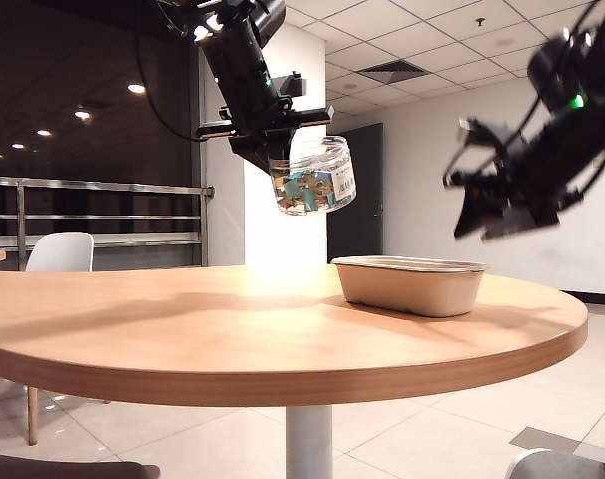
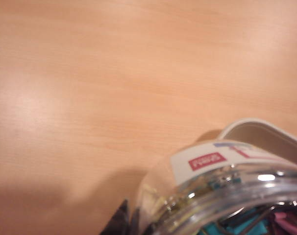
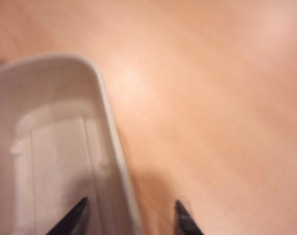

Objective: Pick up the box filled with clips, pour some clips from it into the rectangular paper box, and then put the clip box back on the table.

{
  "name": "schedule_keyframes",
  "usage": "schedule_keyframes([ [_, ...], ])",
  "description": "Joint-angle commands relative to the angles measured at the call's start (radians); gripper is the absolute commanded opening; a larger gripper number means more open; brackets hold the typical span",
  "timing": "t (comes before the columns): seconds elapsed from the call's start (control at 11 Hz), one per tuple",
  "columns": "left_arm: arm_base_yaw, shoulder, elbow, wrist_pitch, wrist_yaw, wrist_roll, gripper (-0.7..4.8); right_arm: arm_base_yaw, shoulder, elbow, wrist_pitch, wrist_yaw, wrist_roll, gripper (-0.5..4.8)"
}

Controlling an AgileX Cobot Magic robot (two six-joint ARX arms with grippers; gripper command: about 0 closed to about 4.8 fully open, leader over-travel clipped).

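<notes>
A large round table (image 1: 233,329) with a light orange-brown wood-grain top is standing on a white central pedestal in an office room with a panelled white ceiling, a dark doorway at the back and a night-dark window wall with a metal railing on the left. A white plastic chair (image 1: 60,251) is sitting behind the table on the left.

The left gripper (image 1: 275,150) is hanging high above the middle of the table, clenching the small clear round plastic jar (image 1: 312,177) from above and behind; the jar is tilting, well clear of the tabletop, with its white barcode label facing right. Small binder clips (image 1: 304,195) in teal and yellow are lying against its lower side. In the left wrist view the jar (image 2: 227,196) is filling the corner next to one dark fingertip (image 2: 120,220), with teal and pink clips (image 2: 246,226) showing inside.

The beige-tan oblong moulded paper pulp tray (image 1: 412,285) is resting on the right part of the table, below and to the right of the jar, apart from it.

The right gripper (image 1: 477,205) is hovering in the air above the right end of the tray, blurred. In the right wrist view its two dark fingertips (image 3: 70,220) are standing apart, holding nothing, straddling the tray's rolled rim (image 3: 114,147) from above.
</notes>
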Motion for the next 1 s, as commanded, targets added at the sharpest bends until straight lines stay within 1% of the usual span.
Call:
schedule_keyframes([
  [0.09,-0.002,-0.015,0.009,0.018,0.005,-0.001,-0.06,-0.003,0.029,0.002,0.005,-0.035,0.000,2.21],
  [0.18,-0.002,-0.015,0.009,0.019,0.005,-0.001,-0.06,-0.003,0.035,0.002,0.005,-0.053,0.000,2.21],
  [0.45,-0.002,-0.015,0.009,0.020,0.005,-0.001,-0.06,0.003,0.059,0.001,0.004,-0.062,0.016,2.21],
  [0.54,-0.002,-0.015,0.009,0.020,0.005,-0.001,-0.06,0.003,0.068,0.001,0.002,-0.090,0.016,2.19],
  [0.63,-0.002,-0.015,0.009,0.020,0.005,0.000,-0.06,0.005,0.075,0.001,0.002,-0.111,0.016,2.07],
  [0.81,-0.002,-0.015,0.009,0.020,0.005,-0.001,-0.06,0.016,0.080,0.001,-0.001,-0.123,0.016,2.05],
  [0.91,-0.002,-0.015,0.009,0.020,0.005,-0.001,-0.06,0.035,0.084,0.002,-0.002,-0.134,0.015,1.69],
  [1.0,-0.002,-0.015,0.009,0.020,0.005,-0.001,-0.06,0.041,0.084,0.001,-0.001,-0.135,0.014,1.44],
])
